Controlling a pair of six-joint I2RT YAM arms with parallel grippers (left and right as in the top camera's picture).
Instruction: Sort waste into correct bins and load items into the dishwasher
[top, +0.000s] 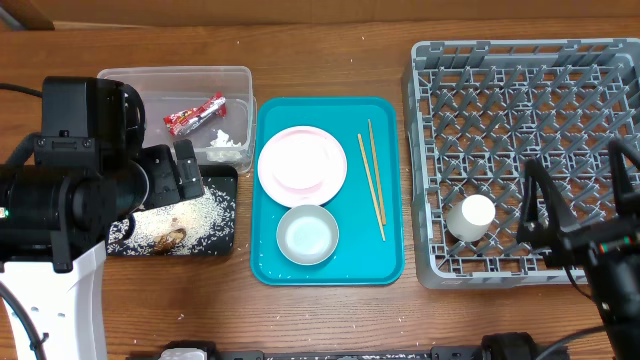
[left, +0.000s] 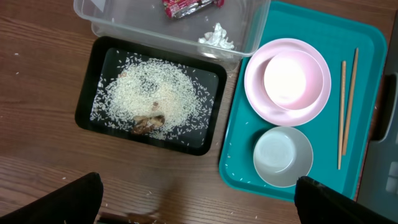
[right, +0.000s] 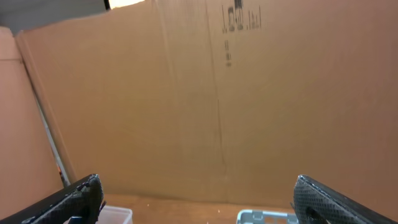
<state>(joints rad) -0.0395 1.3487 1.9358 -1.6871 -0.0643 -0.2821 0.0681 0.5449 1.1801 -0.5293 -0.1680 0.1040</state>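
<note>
1. The left arm reaches in from the table's left edge, its bulky black body over the black tray's left end. The left gripper (top: 175, 170) hangs above the black tray (top: 228, 215), fingers spread and holding nothing; its wrist view looks straight down past two dark fingertips (left: 81, 199).
2. One clear tub (top: 130, 80) stands at the far left, touching the black tray's far edge. Inside lie one crinkled red wrapper (top: 195, 115) and one crumpled white tissue (top: 225, 142).
3. The black tray holds a wide scatter of white rice (left: 149, 93), with a small clump of brown scraps (left: 148, 123) at the near side of the heap.
4. One teal serving tray (top: 385, 260) sits in the middle, just beside both bins. On it are:
   - one pale pink plate (top: 300, 160) at the far left, with a pink bowl on it;
   - one white bowl (top: 307, 235) nearer, upright and empty, its rim meeting the plate's edge;
   - two thin chopsticks (top: 372, 180) lying almost parallel along the right side.
5. One grey dish rack (top: 520, 90) fills the right side. One small white cup (top: 472, 217) rests among the pegs in its near left corner; whether it stands or lies tilted is unclear.
6. The right gripper (top: 580, 205) hovers over the rack's near right part, fingers wide apart and empty, the cup just left of it and untouched. Its wrist camera faces a brown cardboard wall (right: 217, 106).
</note>
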